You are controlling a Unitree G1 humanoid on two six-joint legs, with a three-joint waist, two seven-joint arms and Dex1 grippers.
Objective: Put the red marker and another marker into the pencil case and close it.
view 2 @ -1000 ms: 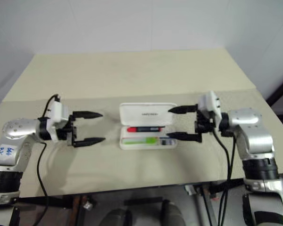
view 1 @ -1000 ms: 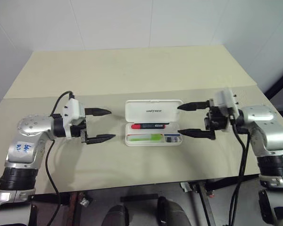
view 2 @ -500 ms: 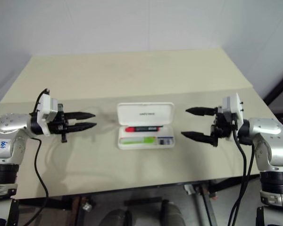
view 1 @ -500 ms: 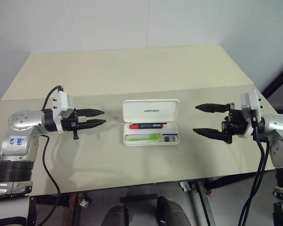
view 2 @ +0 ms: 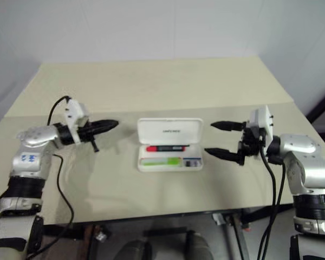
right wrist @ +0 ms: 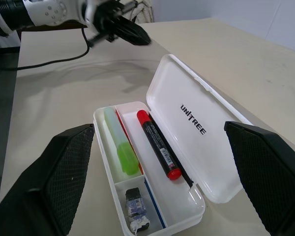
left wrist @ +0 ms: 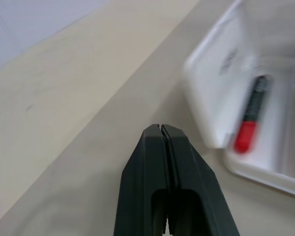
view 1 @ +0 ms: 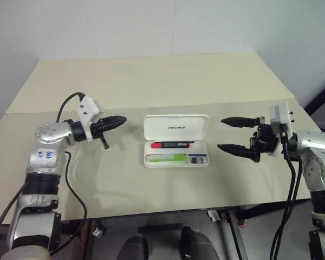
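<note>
The white pencil case [view 1: 176,129] lies open at the table's middle, its lid tilted back. In its tray lie the red marker [view 1: 170,145] and, nearer the front, the light green marker [view 1: 167,158]; both show again as the red marker [right wrist: 157,143] and the green marker [right wrist: 120,145]. My left gripper [view 1: 121,121] is shut on nothing and points level near the lid's left end, a short gap away. In the left wrist view its closed fingers [left wrist: 152,167] aim at bare table, with the case [left wrist: 206,98] off to their right. My right gripper [view 1: 222,134] stands open to the right of the case, not touching it.
A small grey stub [right wrist: 136,214] sits in the tray's end compartment. The beige table [view 1: 151,81] has a seam across it behind the case, and its front edge runs just below both arms. Black cables hang from both wrists.
My left gripper has shut and moved toward the left end of the case's lid. My right gripper, still open, has drawn back a little from the case's right end.
</note>
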